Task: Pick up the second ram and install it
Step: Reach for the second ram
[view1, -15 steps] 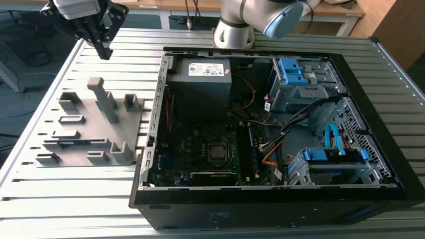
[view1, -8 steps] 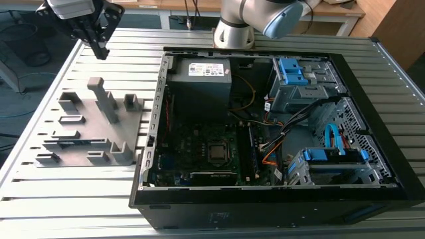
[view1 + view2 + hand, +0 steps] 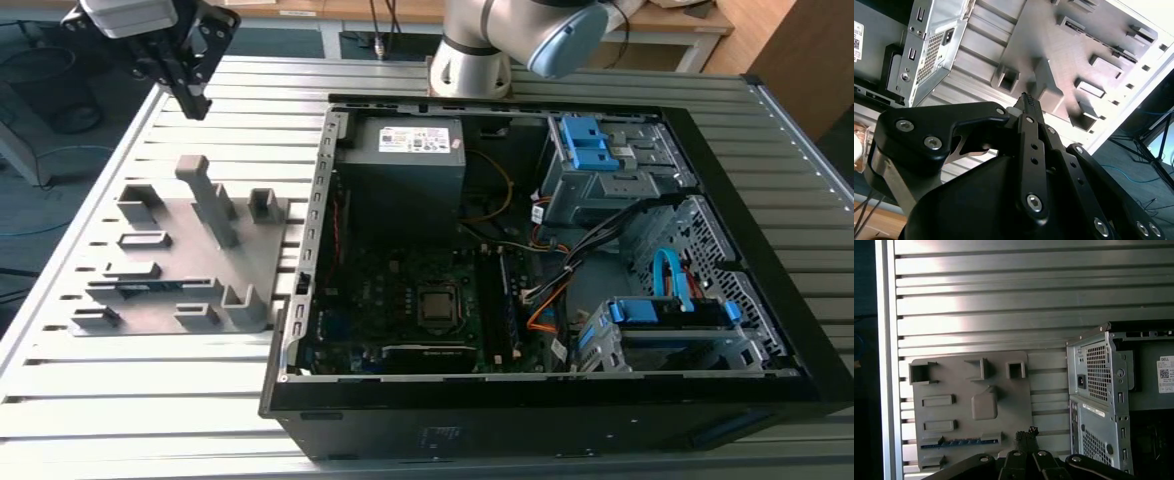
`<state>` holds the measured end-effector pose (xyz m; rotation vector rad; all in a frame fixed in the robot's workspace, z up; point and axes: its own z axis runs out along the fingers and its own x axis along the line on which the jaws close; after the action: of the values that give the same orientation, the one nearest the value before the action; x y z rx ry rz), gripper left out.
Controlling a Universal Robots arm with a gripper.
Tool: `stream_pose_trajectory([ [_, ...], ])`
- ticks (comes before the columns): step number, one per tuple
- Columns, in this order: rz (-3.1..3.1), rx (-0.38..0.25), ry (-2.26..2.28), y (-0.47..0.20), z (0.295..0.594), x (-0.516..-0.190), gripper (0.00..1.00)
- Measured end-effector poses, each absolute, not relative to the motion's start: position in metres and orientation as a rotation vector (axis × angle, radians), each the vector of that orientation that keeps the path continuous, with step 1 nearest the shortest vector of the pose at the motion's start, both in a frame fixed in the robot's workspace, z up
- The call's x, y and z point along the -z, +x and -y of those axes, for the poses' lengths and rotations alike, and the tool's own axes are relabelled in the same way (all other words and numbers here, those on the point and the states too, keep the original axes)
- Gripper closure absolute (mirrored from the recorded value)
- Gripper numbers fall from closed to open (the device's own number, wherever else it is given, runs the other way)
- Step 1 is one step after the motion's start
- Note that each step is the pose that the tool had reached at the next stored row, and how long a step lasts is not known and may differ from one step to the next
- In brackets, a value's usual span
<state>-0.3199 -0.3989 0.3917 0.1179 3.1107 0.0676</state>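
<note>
The bench (image 3: 134,420) is ribbed bare metal, brushed, and bright enough to throw glare in the first wrist view. The fixture (image 3: 174,270) on it is matt grey plastic with a faintly grainy face. The gripper (image 3: 1027,98) is matt black metal with shiny steel screw heads. The computer case (image 3: 534,420) is smooth black outside; its rear panel (image 3: 1099,390) is bare grey sheet metal, perforated. The drive caddies (image 3: 587,145) are glossy blue plastic. The robot arm (image 3: 474,40) has a smooth, pale, semi-gloss shell.

White label (image 3: 416,140) on power supply (image 3: 400,185); print too small, unreadable.
</note>
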Motion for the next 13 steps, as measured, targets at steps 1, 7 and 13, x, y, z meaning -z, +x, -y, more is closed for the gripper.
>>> stream_pose_trajectory([
  [1,-3.111,-0.068,0.118,-0.321,0.399,-0.392,0.90],
  [7,-3.111,-0.068,0.118,-0.331,0.399,-0.392,0.90],
  [13,-3.111,-0.068,0.118,-0.343,0.399,-0.391,0.90],
])
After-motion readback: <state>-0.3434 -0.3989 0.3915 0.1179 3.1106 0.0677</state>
